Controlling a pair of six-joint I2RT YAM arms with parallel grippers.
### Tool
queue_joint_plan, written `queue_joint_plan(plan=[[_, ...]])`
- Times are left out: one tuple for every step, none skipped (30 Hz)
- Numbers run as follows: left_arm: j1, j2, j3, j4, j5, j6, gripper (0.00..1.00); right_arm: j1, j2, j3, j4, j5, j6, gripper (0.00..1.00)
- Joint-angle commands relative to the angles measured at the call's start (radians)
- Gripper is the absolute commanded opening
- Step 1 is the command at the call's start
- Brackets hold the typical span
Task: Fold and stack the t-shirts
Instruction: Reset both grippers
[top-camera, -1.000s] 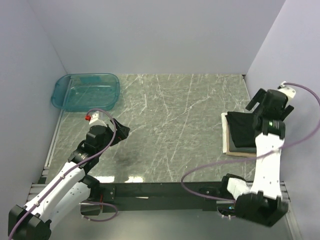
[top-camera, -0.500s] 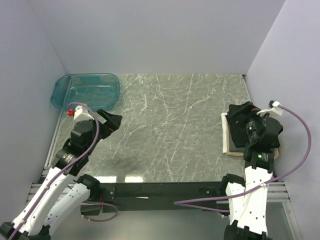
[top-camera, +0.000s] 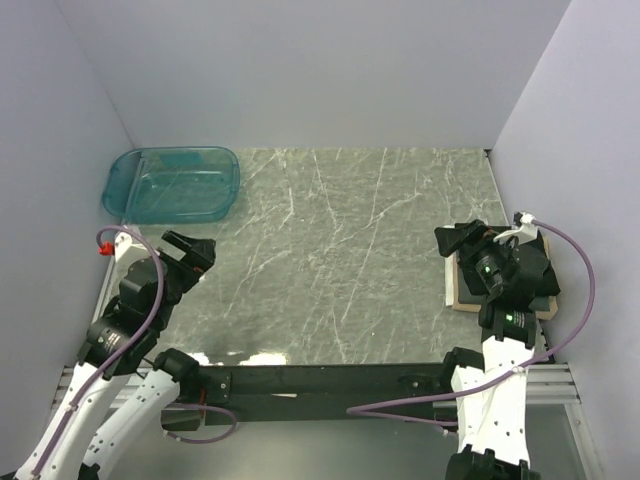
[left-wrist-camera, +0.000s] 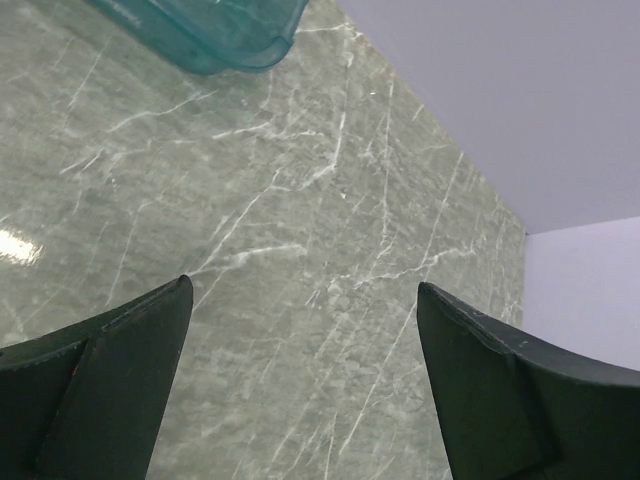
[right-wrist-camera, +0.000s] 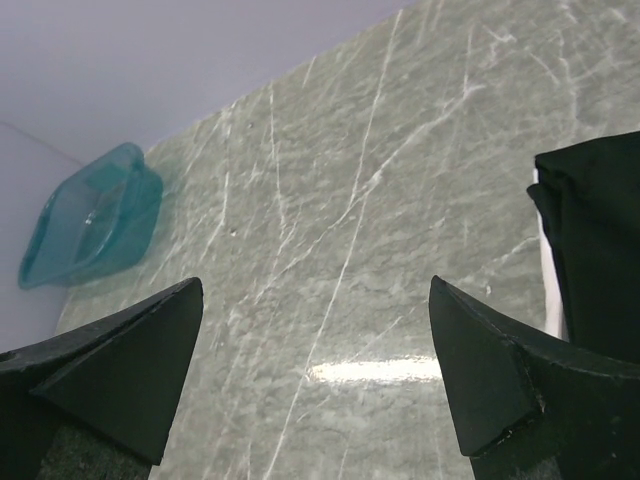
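Your t-shirts (right-wrist-camera: 595, 250) lie folded in a flat black stack on the tan board (top-camera: 452, 292) at the frame's right edge, partly under the right arm (top-camera: 505, 325). Your left tool (left-wrist-camera: 302, 290) and right tool (right-wrist-camera: 315, 285) hang spread apart over the worktop (top-camera: 340, 250).

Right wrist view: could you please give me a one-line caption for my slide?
Open right hand over the marble table, folded black t-shirt at the right edge, teal tub far left.

left arm (top-camera: 110, 345) folded at its side, left gripper (top-camera: 192, 248) fingers spread wide, holding nothing. right arm (top-camera: 503, 372) upright, right gripper (top-camera: 455, 238) aimed leftward, spread wide, holding nothing.
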Motion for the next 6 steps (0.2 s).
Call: queue_joint_plan(plan=[[-0.003, -0.010, 0.021, -0.044, -0.035, -0.028, 0.99, -0.002, -0.010, -0.004, 0.062, -0.060, -0.021, 1.00], [-0.003, -0.010, 0.021, -0.048, -0.041, -0.032, 0.99, -0.002, -0.005, -0.001, 0.059, -0.057, -0.021, 1.00], [-0.003, -0.007, 0.020, -0.057, -0.046, -0.033, 0.99, -0.002, -0.002, 0.002, 0.056, -0.055, -0.026, 1.00], [-0.003, -0.007, 0.020, -0.062, -0.060, -0.035, 1.00, -0.002, 0.004, 0.004, 0.050, -0.049, -0.028, 1.00], [-0.003, -0.001, 0.020, -0.065, -0.069, -0.048, 0.99, -0.002, 0.005, 0.012, 0.047, -0.047, -0.025, 1.00], [-0.003, 0.003, 0.018, -0.065, -0.076, -0.055, 0.99, -0.002, 0.005, 0.016, 0.044, -0.044, -0.020, 1.00]])
